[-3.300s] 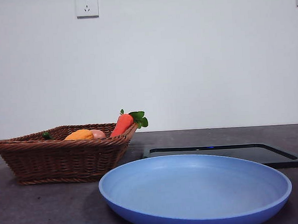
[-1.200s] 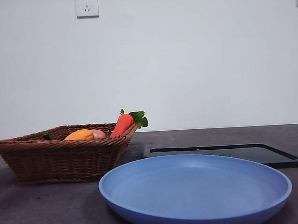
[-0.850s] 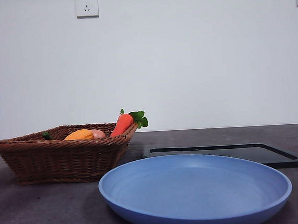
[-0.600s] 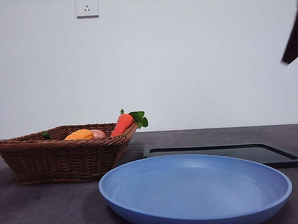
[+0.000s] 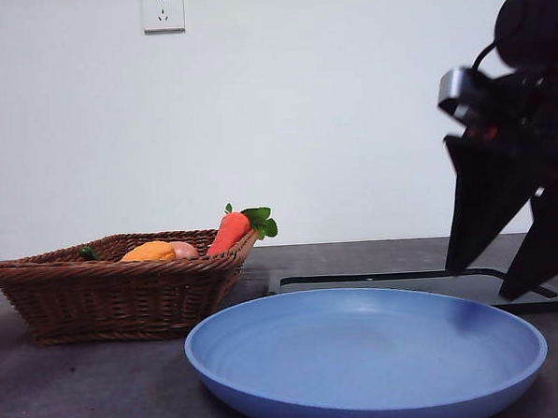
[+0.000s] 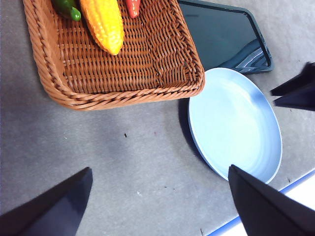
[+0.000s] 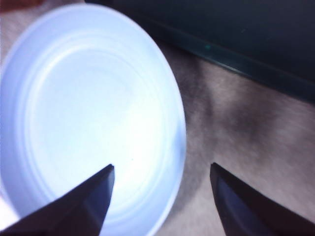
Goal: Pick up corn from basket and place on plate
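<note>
Right gripper (image 5: 507,281) is hanging w/ jaws spread wide and nothing between them, tips just above the plate's (image 5: 268,359) rim on the side nearest the black tray (image 5: 546,300). From its wrist cam I'm seeing the plate (image 7: 88,98) under one jaw, bare grey table (image 7: 236,142) under the other, and the tray's edge (image 7: 246,64) running just beyond.

Left gripper (image 6: 160,201) is sitting high, jaws also wide apart and empty, looking down over open tabletop (image 6: 123,162) beside the basket (image 6: 123,96). I'm seeing the right gripper's tips (image 6: 295,93) poking in past the plate (image 6: 236,123).

Corn (image 6: 103,22) is lying inside the basket w/ its tapered end pointing toward the basket's middle, well apart from both grippers; the whole plate is between it and the right one. A green veg (image 6: 66,7) is lying just beside it on one side, a carrot (image 6: 133,6) on the other. In front view the corn (image 5: 150,251) is only peeking over the braided rim (image 5: 114,267), next to a pinkish item (image 5: 184,250); the carrot (image 5: 229,232) is leaning on the rim w/ leaves sticking out.

Basket and plate are near each other, not touching. Table is dark grey, wall (image 5: 330,113) plain white w/ a socket (image 5: 163,10) up high.
</note>
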Robot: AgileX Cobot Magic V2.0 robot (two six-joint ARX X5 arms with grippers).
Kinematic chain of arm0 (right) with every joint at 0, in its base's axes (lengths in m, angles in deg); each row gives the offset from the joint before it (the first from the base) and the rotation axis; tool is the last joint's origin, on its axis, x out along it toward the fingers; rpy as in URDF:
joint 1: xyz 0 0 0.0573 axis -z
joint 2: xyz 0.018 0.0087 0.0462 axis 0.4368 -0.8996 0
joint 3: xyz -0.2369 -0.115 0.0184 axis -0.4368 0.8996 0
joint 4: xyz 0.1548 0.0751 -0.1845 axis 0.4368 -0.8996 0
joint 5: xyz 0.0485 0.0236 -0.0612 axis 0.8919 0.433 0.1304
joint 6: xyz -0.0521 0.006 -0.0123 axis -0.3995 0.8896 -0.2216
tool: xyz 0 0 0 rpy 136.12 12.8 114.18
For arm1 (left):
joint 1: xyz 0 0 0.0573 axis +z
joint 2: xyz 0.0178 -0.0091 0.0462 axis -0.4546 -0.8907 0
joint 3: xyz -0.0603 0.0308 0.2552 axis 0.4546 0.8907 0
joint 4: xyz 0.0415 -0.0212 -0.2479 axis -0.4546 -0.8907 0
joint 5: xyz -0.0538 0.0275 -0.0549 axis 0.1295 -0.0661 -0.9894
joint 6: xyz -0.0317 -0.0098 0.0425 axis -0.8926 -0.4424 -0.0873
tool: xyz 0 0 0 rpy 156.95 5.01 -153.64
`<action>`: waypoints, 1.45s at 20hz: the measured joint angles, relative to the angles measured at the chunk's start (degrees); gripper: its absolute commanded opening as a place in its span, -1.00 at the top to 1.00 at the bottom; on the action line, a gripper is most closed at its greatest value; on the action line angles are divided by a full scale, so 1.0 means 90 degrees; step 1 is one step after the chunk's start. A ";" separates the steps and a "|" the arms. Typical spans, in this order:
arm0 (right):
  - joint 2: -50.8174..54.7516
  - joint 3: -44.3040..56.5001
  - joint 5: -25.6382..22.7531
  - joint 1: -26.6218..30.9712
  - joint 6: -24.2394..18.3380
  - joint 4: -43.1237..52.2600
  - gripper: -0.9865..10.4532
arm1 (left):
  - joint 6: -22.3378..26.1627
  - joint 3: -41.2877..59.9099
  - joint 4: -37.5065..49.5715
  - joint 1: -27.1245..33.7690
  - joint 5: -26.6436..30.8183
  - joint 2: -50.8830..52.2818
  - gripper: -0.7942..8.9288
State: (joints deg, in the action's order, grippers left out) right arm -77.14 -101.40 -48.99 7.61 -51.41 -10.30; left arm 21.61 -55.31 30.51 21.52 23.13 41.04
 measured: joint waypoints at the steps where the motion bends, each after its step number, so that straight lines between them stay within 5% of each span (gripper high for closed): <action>1: -0.0109 0.0000 -0.0019 -0.0034 0.0000 0.0051 0.35 | 0.0000 0.0000 0.0000 0.0000 0.0000 0.0000 -0.08; 9: -0.0571 0.0000 -0.0148 -0.0187 0.0000 0.0328 0.59 | -0.0010 0.0000 0.0066 0.0000 0.0000 0.0000 -0.08; 12: -0.0656 0.0000 -0.0168 -0.0214 0.0002 0.0335 0.83 | -0.0017 0.0000 0.0097 0.0000 0.0000 -0.0002 -0.07; 22: -0.0102 -0.0325 -0.0165 -0.0214 0.0189 -0.0340 0.82 | -0.0121 -0.0668 0.0427 -0.0022 0.0182 -0.0709 -0.07; 29: 0.1372 -0.1285 -0.0199 -0.0214 0.0185 -0.1617 0.82 | -0.0187 -0.1953 0.0818 -0.0818 0.1367 -0.2516 -0.04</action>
State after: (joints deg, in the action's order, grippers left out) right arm -64.79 -112.96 -50.78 5.69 -49.75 -24.86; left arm 19.93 -72.88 37.88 14.15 35.44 18.40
